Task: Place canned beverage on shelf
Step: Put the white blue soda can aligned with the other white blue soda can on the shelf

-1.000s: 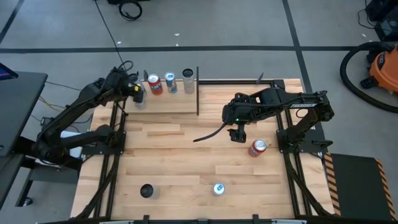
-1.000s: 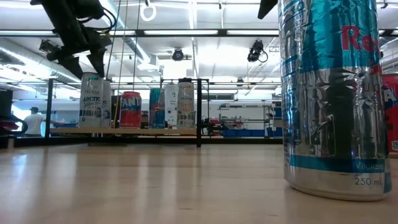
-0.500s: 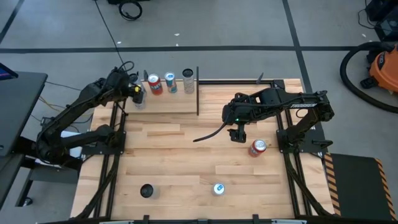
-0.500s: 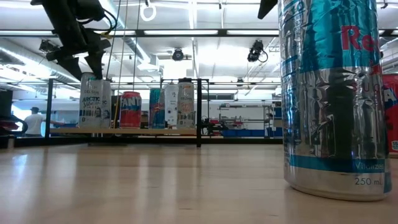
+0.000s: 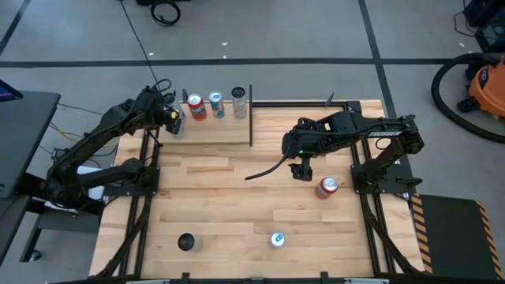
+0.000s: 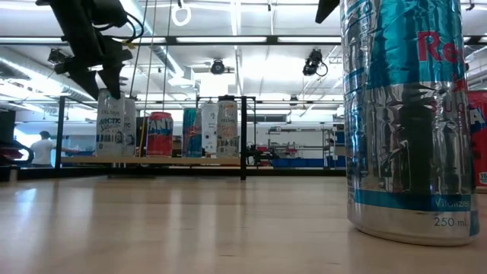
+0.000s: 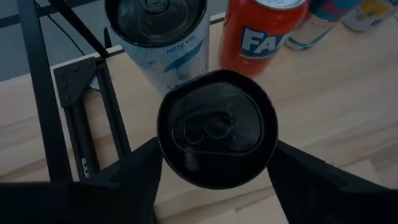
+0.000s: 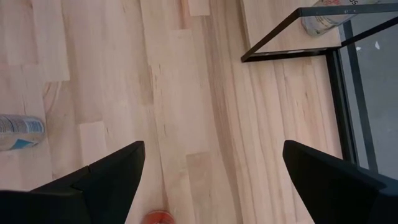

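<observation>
Left gripper (image 5: 174, 120) holds a dark-topped can (image 7: 216, 135) on the left end of the shelf (image 5: 225, 131).

In the left wrist view the fingers (image 7: 134, 174) sit against both sides of that can, which stands on the shelf board just beside a pale can (image 7: 163, 34) and near an orange can (image 7: 260, 32). On the shelf, the row runs from the pale can (image 6: 116, 124) at the left end to a red can (image 5: 196, 107), a blue can (image 5: 216, 104) and a silver can (image 5: 239, 102) toward the right end. The right gripper (image 5: 301, 170) hangs over the table well to the right of the shelf, fingers (image 8: 102, 180) spread wide and holding nothing, with a red can (image 5: 328, 186) just beside it. Farther from the shelf, near the table's front edge, stand a blue-topped can (image 5: 277, 239) and a black can (image 5: 186, 241).
</observation>
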You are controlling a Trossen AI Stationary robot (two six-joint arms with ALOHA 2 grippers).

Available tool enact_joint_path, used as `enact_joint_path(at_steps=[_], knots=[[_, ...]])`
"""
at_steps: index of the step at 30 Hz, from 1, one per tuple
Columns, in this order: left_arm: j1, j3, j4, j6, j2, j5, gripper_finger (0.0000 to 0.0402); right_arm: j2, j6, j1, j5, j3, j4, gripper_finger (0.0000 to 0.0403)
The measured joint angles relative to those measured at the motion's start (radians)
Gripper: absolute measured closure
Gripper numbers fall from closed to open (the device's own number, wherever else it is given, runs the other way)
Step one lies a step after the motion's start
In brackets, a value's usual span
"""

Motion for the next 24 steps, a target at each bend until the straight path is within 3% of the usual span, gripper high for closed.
enact_joint_path(at_steps=[5, 24], knots=[[0.001, 0.000, 0.002, 0.051, 0.000, 0.003, 0.0164, 0.000, 0.000, 0.000, 0.000, 0.000, 0.000, 0.0011], [0.041, 0.029, -0.086, 0.304, 0.000, 0.071, 0.0158, 0.000, 0.011, 0.000, -0.001, 0.000, 0.000, 0.0011]])
